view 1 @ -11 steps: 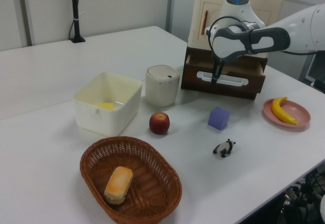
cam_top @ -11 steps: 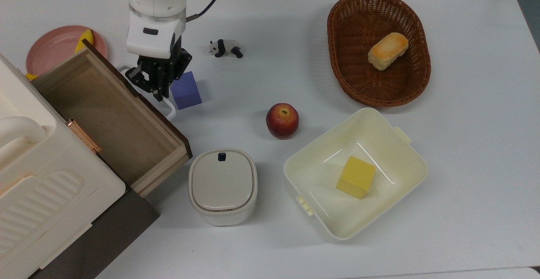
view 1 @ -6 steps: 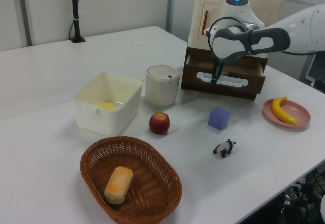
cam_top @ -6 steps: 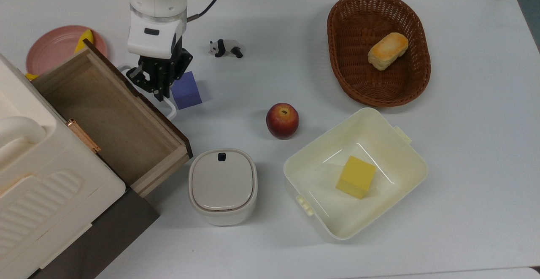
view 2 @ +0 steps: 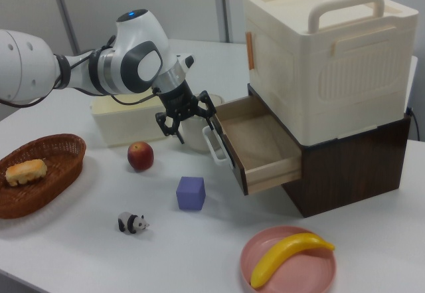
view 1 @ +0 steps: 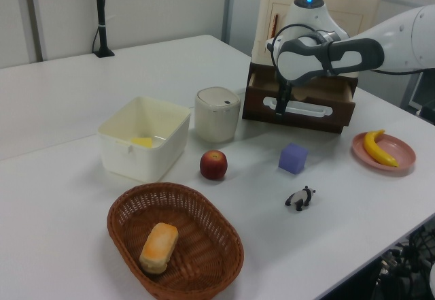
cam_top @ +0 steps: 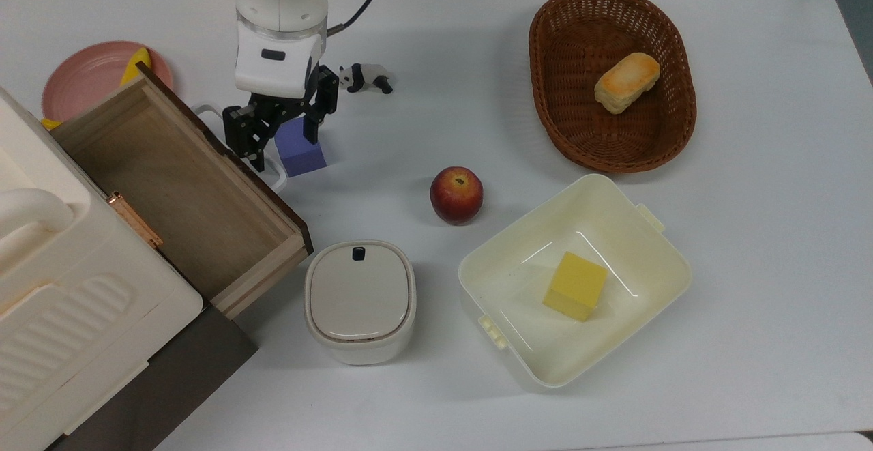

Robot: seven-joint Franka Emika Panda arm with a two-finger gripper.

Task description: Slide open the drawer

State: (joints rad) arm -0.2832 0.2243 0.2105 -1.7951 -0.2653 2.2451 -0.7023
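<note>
I see the drawer (cam_top: 181,185) pulled well out of its dark brown cabinet (view 2: 345,167) in the left half of the top view, its pale wooden inside bare and its dark front panel facing the middle of the counter (cam_top: 750,233). In the right view it juts out toward the left of the frame, below the cream ribbed box (view 2: 325,54) stacked on the cabinet. My tool (cam_top: 278,134) sits in the upper left of the top view, just off the drawer's white looped handle (cam_top: 276,175), with its fingers (cam_top: 239,134) spread apart and holding nothing. One finger hangs close by the handle; the other is over the purple cube (cam_top: 299,147), and I cannot tell whether either one touches anything.

Just right of the tool in the top view lies a small panda figure (cam_top: 365,77). A pink plate (cam_top: 89,76) with a banana (view 2: 289,253) on it sits at the far left edge, behind the drawer. Near the centre is a red apple (cam_top: 456,195). Below it stand a lidded cream tub (cam_top: 359,301) and an open cream container (cam_top: 655,260) with a yellow block (cam_top: 576,286) inside. A wicker basket (cam_top: 566,117) holding a bread roll (cam_top: 627,82) fills the upper right.
</note>
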